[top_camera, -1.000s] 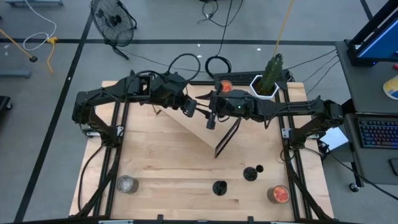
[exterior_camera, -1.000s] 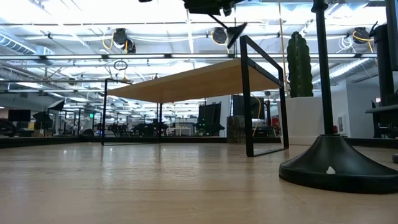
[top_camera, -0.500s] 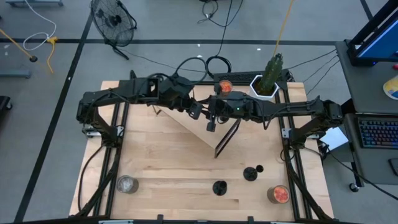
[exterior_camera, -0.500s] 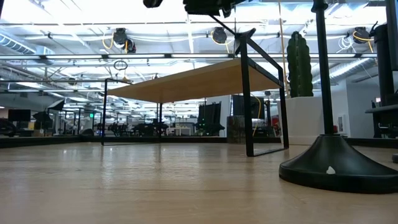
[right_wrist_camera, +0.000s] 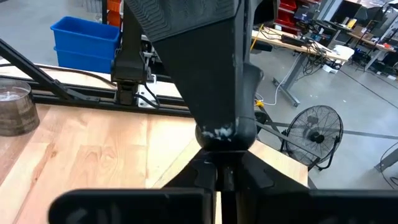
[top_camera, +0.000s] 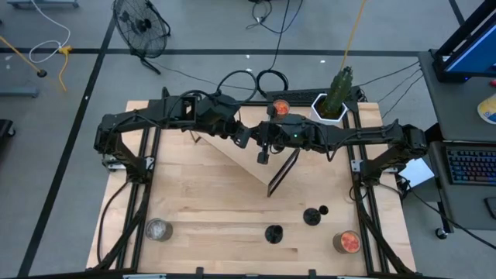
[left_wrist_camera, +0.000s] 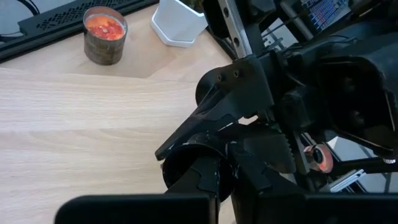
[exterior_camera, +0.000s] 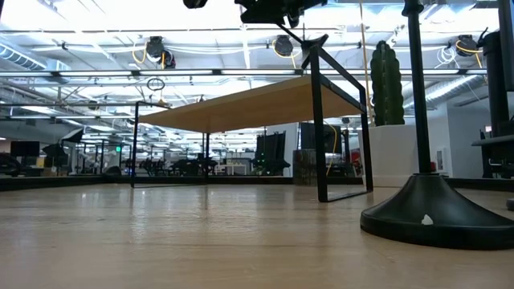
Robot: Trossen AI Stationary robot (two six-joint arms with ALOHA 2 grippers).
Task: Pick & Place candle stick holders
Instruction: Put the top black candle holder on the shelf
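Mid-bench, toward the back edge: I am holding both arms nose to nose above the small raised wooden shelf on black metal legs. The right gripper is hanging over the shelf's slanting edge with its fingers drawn narrow, and I judge they are pinching the thin black metal candle stick holder just below its small cup. The left gripper is pressing in just beside that cup; its fingers are shut. Which way the held holder's stem is running, I cannot tell. Two more black candle stick holders are standing upright on the light wooden bench near its front edge, on the right arm's side.
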